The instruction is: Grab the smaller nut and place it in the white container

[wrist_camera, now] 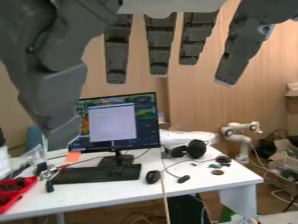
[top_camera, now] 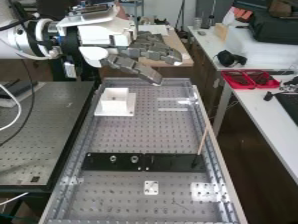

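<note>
One hasty descent — my fingers (top_camera: 143,51) hang straight and apart, higher than the white container (top_camera: 115,98) — and I could knock it.

A white desk (wrist_camera: 120,191) stands near wood-toned panelling (wrist_camera: 199,102)

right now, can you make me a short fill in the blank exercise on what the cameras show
The flat bar bearing the larger nut and the smaller nut is ____ in colour.
Of that bar and the white container, the one nearer the hand is the ____.
The hand is not shut but ____.
Below the monitor, a black ____ with rows of keys lies on the table.

Missing words: black; white container; open; keyboard
</note>
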Available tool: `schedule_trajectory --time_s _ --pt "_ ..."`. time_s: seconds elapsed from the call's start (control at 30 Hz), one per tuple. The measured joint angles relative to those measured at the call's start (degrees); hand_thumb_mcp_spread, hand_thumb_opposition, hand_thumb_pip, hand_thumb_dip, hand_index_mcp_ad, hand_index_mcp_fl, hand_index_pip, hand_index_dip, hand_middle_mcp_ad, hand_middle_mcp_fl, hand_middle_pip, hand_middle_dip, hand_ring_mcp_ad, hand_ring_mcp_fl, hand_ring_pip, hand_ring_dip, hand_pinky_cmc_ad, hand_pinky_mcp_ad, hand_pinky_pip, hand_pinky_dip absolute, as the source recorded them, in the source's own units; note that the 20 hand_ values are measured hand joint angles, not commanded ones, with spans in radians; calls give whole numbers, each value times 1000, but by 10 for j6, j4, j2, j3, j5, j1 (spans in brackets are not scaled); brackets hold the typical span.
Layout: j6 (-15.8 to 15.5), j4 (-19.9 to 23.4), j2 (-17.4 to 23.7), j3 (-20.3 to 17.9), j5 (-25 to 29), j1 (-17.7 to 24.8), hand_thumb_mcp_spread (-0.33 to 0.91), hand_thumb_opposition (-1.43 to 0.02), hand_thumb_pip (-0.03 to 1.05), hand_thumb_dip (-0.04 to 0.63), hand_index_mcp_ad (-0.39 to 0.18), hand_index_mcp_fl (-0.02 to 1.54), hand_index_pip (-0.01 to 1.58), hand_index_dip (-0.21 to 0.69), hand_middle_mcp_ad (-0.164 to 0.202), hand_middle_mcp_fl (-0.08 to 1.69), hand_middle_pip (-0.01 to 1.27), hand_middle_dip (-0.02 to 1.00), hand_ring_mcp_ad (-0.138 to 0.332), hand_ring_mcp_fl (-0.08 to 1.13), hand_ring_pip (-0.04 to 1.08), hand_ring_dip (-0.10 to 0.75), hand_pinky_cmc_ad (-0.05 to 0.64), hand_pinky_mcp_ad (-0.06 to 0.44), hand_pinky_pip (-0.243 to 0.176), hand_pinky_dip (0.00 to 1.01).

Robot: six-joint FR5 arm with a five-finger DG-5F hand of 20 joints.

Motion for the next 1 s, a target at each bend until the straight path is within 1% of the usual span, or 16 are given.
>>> schedule_trajectory --time_s 0.03,0.07,0.1,0.13,0.17,0.2,0.27,0.3,0.37,0.57,0.67,1.0 --pt "1 -4 2 6 20 3 267 -791 606 188 -169 24 688 -28 66 82 133 300 110 14 103 152 393 311 -61 463" --pt "2 -8 3 11 39 6 257 -789 602 188 -162 19 656 -28 70 79 133 300 124 14 103 152 394 316 -61 473" --pt "2 -8 3 11 41 7 239 -773 602 187 -154 24 639 -28 66 82 129 300 126 14 103 152 394 328 -61 487" --pt "1 -11 5 16 58 10 239 -775 602 176 -152 21 618 -28 66 82 133 300 122 17 103 152 396 330 -58 492" --pt "0 -16 6 21 73 14 225 -775 602 171 -152 24 607 -24 70 82 129 300 126 17 103 152 396 328 -75 506" --pt "-1 -18 6 23 79 16 223 -775 602 169 -152 19 595 -24 70 79 133 300 126 17 103 152 412 326 -87 518" --pt "-6 -27 7 31 105 23 222 -775 602 155 -152 23 564 -12 70 79 129 300 127 17 103 152 417 333 -91 527" --pt "-7 -28 7 32 108 24 222 -775 602 155 -152 24 548 -12 70 82 133 300 126 17 106 152 429 340 -91 531" --pt "-12 -35 9 38 125 30 222 -775 606 155 -152 24 517 -12 70 80 129 300 129 17 106 152 429 340 -91 536" --pt "-12 -38 11 43 146 40 211 -775 614 159 -152 21 471 2 70 80 129 300 129 17 105 152 429 339 -91 536" --pt "-13 -38 12 43 151 44 211 -775 614 159 -136 35 468 17 66 82 129 300 129 17 105 152 429 339 -91 536" --pt "-14 -54 8 54 149 48 211 -775 614 159 -136 37 454 21 70 80 129 300 129 17 105 152 429 339 -91 536"
